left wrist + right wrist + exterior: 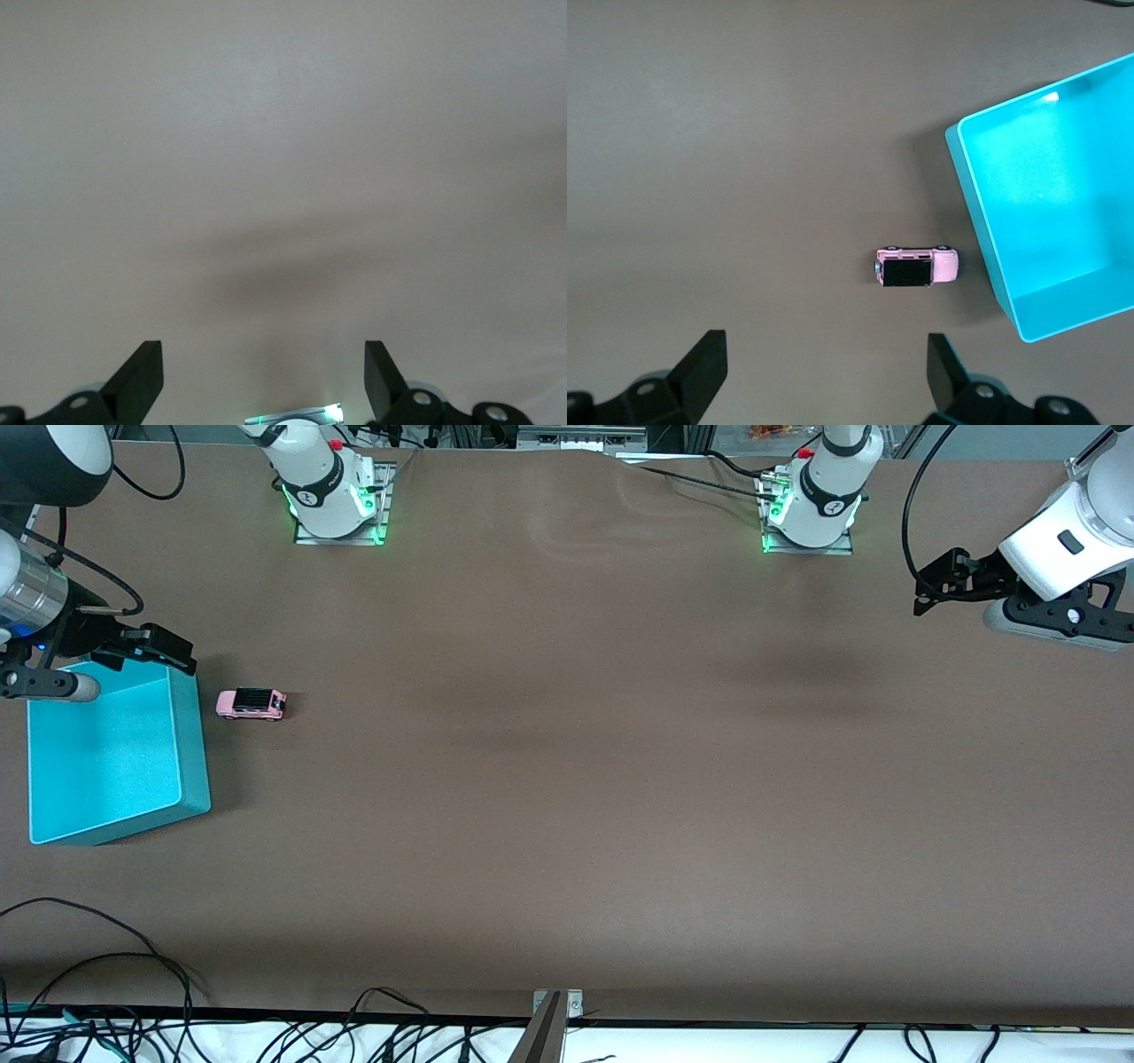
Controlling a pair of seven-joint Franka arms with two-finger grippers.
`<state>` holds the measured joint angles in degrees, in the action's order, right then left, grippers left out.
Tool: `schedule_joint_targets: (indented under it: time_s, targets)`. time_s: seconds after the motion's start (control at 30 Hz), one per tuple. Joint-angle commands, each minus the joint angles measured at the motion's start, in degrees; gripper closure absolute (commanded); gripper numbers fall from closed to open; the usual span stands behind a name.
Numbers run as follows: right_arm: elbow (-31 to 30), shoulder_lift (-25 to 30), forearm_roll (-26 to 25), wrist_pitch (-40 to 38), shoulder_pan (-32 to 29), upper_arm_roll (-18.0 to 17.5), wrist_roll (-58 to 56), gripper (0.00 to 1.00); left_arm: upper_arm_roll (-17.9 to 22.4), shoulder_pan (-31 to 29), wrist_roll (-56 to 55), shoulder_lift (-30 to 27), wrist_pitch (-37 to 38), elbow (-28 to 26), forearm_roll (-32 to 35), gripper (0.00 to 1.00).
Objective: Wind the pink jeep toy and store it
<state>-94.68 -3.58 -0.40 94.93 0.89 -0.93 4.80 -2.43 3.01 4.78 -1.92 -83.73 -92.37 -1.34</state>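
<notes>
The pink jeep toy (252,703) (916,266), light pink with a black roof, stands on its wheels on the brown table, just beside the turquoise bin (193,755) (980,223) at the right arm's end. My right gripper (152,650) (824,350) hangs open and holds nothing, up in the air over bare table near the jeep. The jeep lies apart from its fingers. My left gripper (939,584) (264,359) waits open and holds nothing, high over bare table at the left arm's end.
The bin has nothing in it. The two arm bases (337,491) (811,505) stand along the table's edge farthest from the front camera. Loose black cables (106,992) and a metal bracket (554,1014) lie at the table's edge nearest that camera.
</notes>
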Motion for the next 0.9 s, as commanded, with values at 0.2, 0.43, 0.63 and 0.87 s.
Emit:
schedule_joint_targets:
  time_s: [0.2, 0.43, 0.63, 0.87]
  targets:
    - [-8.5, 0.4, -0.8, 8.3, -0.4, -0.1, -0.2, 0.00, -1.0, -1.4, -0.8, -0.5, -0.1, 0.1, -1.6, 0.00]
    - [-13.4, 0.1, -1.0, 14.6, -1.2, -0.1, -0.3, 0.00, -1.0, -1.6, -0.6, 0.2, -0.2, 1.0, -1.0, 0.00]
    - [-18.3, 0.0, -1.1, 20.5, -2.3, 0.0, -0.3, 0.00, -0.6, -2.1, -0.1, 2.6, -0.6, 3.2, -0.6, 0.00]
    - [-23.7, 0.0, -1.3, 26.6, -2.9, 0.0, -0.3, 0.00, -0.6, -2.6, 0.0, 4.3, -1.5, 5.5, -0.7, 0.00]
